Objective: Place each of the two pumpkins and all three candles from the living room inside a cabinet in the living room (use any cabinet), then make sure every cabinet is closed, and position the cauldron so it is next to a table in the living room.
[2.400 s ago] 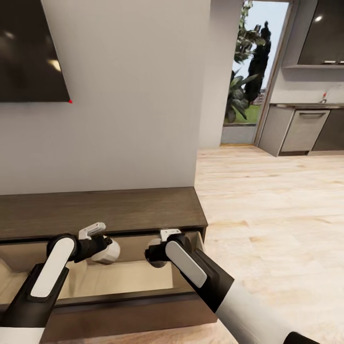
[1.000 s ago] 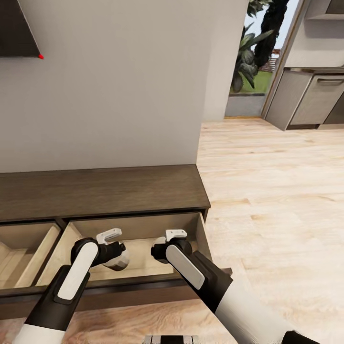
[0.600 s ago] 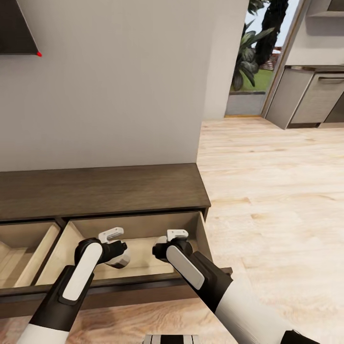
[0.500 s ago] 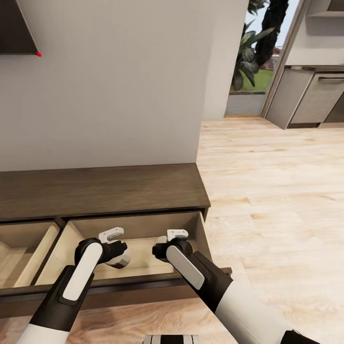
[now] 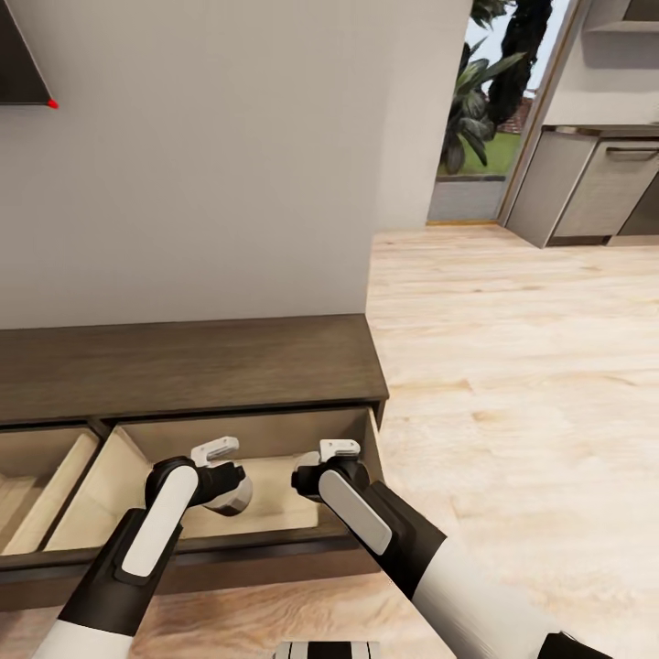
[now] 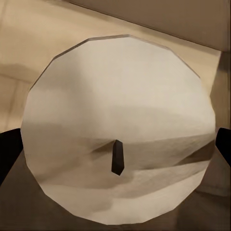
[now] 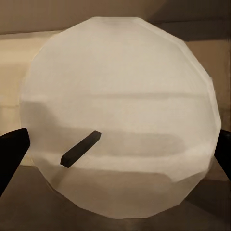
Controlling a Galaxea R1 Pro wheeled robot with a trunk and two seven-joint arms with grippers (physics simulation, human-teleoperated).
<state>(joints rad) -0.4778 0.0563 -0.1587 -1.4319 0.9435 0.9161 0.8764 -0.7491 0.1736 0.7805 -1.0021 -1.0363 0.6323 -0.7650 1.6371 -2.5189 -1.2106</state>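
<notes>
The long dark brown cabinet (image 5: 183,366) stands against the wall with its right drawer (image 5: 275,439) pulled open, light wood inside. My left gripper (image 5: 229,491) is shut on a pale candle (image 6: 115,120) over that drawer; its wick points at the wrist camera and dark fingertips (image 6: 7,154) touch its sides. My right gripper (image 5: 305,478) is shut on a second candle (image 7: 120,120), held above the drawer's right half between fingertips (image 7: 12,149). No pumpkins, cauldron or table are in view.
A second open drawer (image 5: 37,485) lies to the left. A dark screen corner (image 5: 18,55) hangs on the wall above. Wood floor (image 5: 513,366) stretches right toward a glazed doorway with plants (image 5: 476,101) and grey kitchen units (image 5: 595,183).
The camera dipped and drew nearer over the last seconds, then swung slightly right. Both grippers keep their candles over the open drawer, barely moving.
</notes>
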